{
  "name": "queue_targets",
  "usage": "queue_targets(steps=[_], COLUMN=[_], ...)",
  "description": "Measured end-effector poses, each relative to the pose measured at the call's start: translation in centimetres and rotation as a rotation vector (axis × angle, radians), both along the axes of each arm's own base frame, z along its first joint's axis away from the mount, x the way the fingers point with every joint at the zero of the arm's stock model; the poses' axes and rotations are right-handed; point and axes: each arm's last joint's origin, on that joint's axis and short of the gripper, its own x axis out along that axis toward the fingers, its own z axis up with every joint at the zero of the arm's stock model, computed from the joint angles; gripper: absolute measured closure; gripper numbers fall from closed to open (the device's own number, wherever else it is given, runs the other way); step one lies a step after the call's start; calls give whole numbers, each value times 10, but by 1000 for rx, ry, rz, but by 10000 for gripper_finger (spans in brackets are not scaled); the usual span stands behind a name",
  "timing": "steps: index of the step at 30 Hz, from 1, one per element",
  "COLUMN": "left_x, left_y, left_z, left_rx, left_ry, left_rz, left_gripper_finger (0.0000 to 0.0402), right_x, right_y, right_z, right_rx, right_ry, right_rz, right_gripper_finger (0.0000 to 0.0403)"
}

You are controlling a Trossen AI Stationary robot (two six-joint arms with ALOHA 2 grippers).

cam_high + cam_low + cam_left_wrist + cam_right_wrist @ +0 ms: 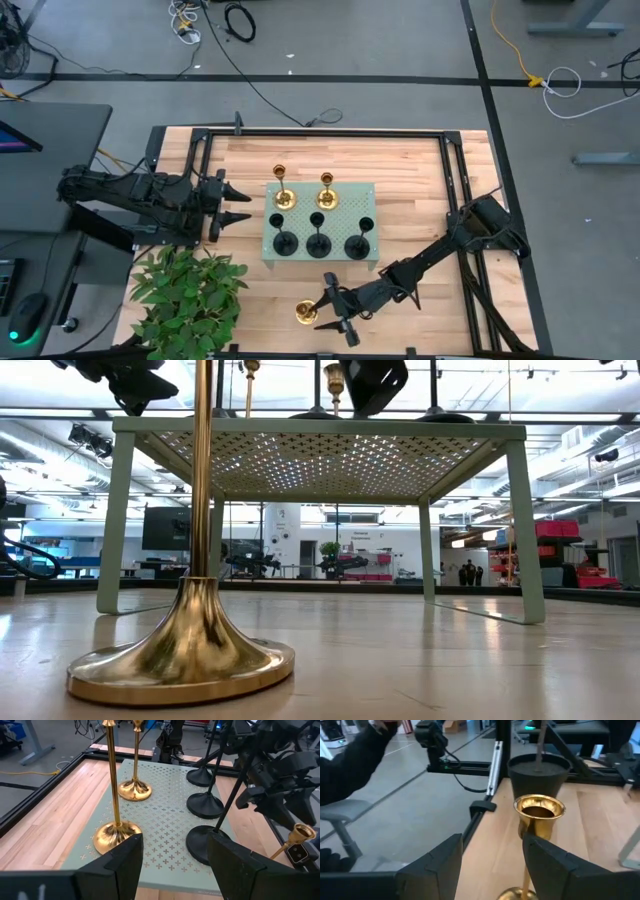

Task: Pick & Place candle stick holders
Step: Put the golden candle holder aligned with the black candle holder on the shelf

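Note:
One gold candle stick holder (306, 313) stands upright on its round base (185, 660) on the wooden table, near the front edge. My right gripper (335, 308) is open just to its right, at the height of its cup (540, 810), which shows ahead of the open fingers; no touch shows. Two more gold holders (281, 190) (326, 190) and three black ones (318, 243) stand on the pale green perforated tray (345, 210). My left gripper (237, 204) waits open at the tray's left side.
A potted green plant (185, 295) stands at the near left corner, left of the lone gold holder; its black pot (538, 770) is beyond the cup. The tray stands on legs (115, 520) above the table. A black frame (455, 200) borders the table.

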Motion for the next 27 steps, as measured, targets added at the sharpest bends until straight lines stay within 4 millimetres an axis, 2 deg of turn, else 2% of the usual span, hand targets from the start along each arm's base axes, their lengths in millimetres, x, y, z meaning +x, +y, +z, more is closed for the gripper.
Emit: queue_targets(steps=[14, 27], left_x=[0, 0], left_y=[0, 0], left_z=[0, 0], left_rx=[-22, -46], left_ry=[-3, -4], left_rz=[7, 14], left_gripper_finger=[184, 184], right_x=[2, 11], right_y=[-3, -22], right_z=[-2, -5], right_rx=[8, -4], right_ry=[25, 68], right_rz=[-15, -87], right_gripper_finger=[195, 195])
